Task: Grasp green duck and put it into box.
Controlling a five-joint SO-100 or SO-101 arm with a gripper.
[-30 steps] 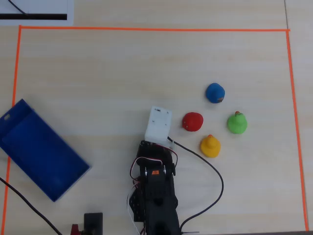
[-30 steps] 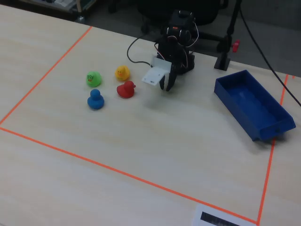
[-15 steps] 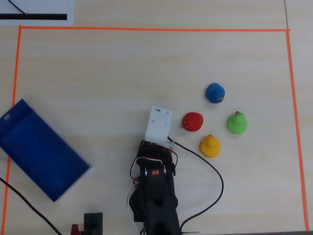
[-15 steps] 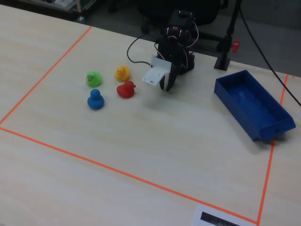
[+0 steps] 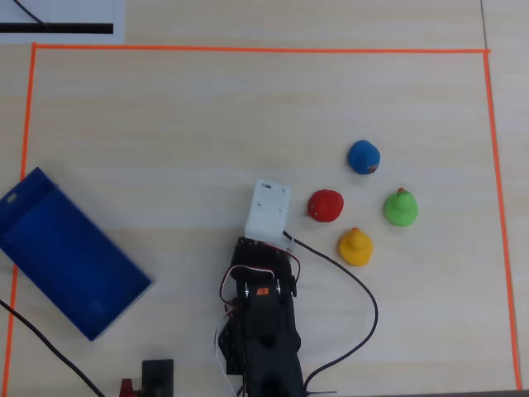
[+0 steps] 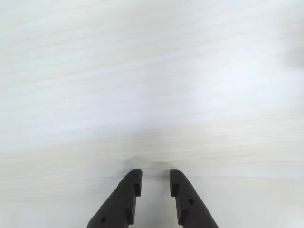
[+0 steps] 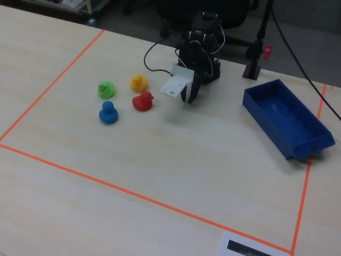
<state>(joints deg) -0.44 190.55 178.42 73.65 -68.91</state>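
Note:
The green duck (image 5: 400, 208) (image 7: 106, 88) sits on the pale wooden table, the outermost of a small cluster of toy ducks. The box (image 5: 66, 256) (image 7: 285, 120) is a shallow blue tray lying at an angle on the opposite side of the arm, with nothing in it. My gripper (image 6: 156, 176) (image 7: 187, 97) hangs low over bare table close to the arm's base, well short of the ducks. Its dark fingers (image 6: 128, 194) stand a narrow gap apart with nothing between them. In the overhead view the white wrist block (image 5: 267, 211) hides the jaws.
A red duck (image 5: 326, 206) (image 7: 141, 101) lies nearest the gripper, with a yellow duck (image 5: 355, 246) and a blue duck (image 5: 364, 157) around it. Orange tape (image 5: 248, 50) frames the work area. A black cable (image 5: 364, 298) loops beside the arm base (image 5: 260, 331).

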